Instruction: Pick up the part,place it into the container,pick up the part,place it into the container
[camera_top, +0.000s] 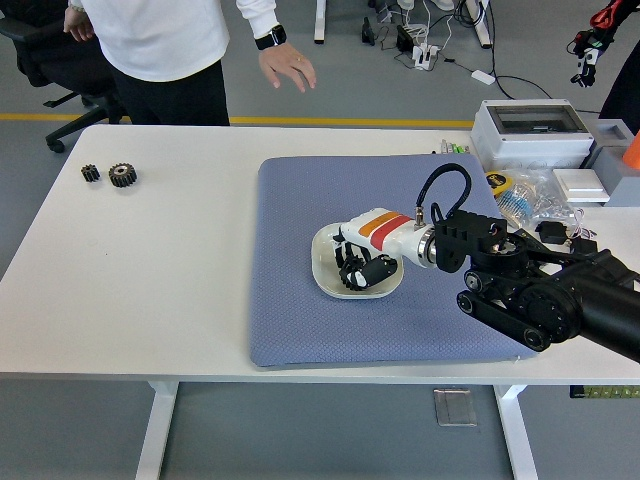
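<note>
The right hand (355, 268) is curled down into the bowl (325, 270) over the gear (354, 274); actual grip cannot be confirmed. The gear appears rigid, dense metal: grasp across its toothed rim beneath the fingers.

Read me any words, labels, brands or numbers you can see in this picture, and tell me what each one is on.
None can be read.
The right hand carries only red and orange stripes, no letters.
Any print on the grey box or the bagged items beside it is too small and blurred.
</note>
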